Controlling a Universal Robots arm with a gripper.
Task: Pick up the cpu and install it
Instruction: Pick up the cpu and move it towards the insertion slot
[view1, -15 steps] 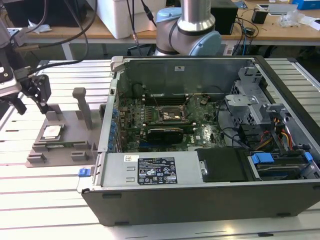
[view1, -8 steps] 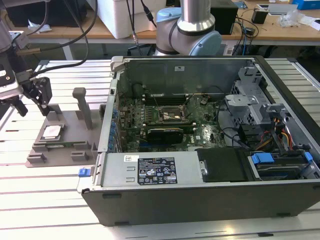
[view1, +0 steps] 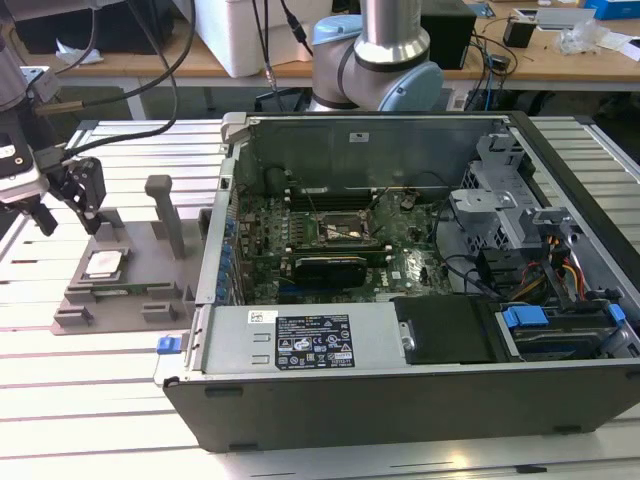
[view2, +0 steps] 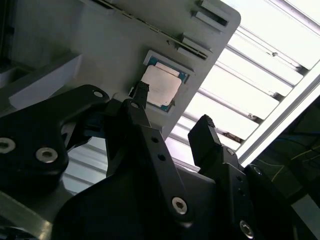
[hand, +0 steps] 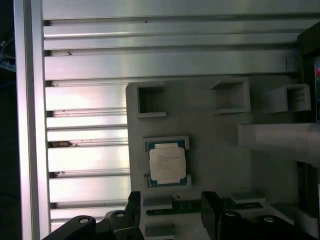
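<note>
Slatted alu table (view1: 90, 400) carries everything. All places below are given rel. to the grey fixture tray (view1: 130, 300).

- Open PC case (view1: 420, 400): lies on its side just beside the tray, toward the exterior view's right.
- Arm base (view1: 375, 50): behind the case, well apart from the tray.
- Mobo (view1: 270, 250): flat inside the case w/ graphics card (view1: 335, 265) and black-framed CPU socket (view1: 345, 228). Both are well apart from the tray.
- Upright post (view1: 165, 210): stands on the tray, on the side nearer the case.
- Gripper (view1: 70, 226): hangs over the tray's edge farthest from the case. Fingers (view2: 210, 140) are spread wide w/ nothing btwn them, so it's empty.
- cpu (view1: 105, 264): sits flat in a square recess of the tray, silver lid up, thin green edge showing round it.

In both wrist views the cpu (hand: 167, 165) lies just off the fingertips, apart from them, no contact. It isn't picked up and isn't in the socket.
</note>
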